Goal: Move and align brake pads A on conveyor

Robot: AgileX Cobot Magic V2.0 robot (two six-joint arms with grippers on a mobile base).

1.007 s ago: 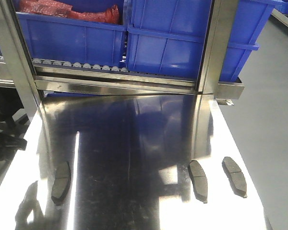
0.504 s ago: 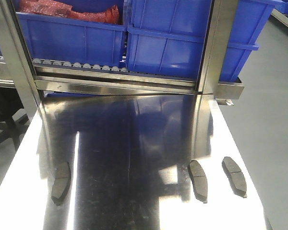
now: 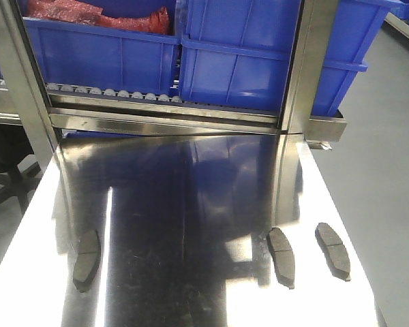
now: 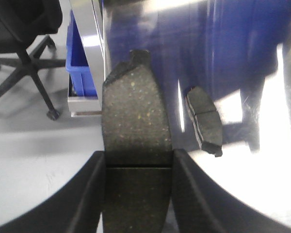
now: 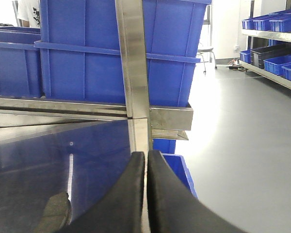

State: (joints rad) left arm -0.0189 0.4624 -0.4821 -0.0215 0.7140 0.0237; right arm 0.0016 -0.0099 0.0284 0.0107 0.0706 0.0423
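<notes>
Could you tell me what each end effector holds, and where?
Left end effector clamps a brake pad across its grooved middle; right end effector is shut on nothing.

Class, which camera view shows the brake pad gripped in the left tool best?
The left wrist view: the gripped pad fills the middle, clamped in the left tool, speckled face plain. The front view shows only three other pads on the steel tabletop; the right wrist view does not show it.

Four brake pads (image 3: 87,259) (image 3: 281,257) (image 3: 332,250) (image 4: 136,131); at least two blue bins (image 3: 102,51) (image 3: 238,68).
</notes>
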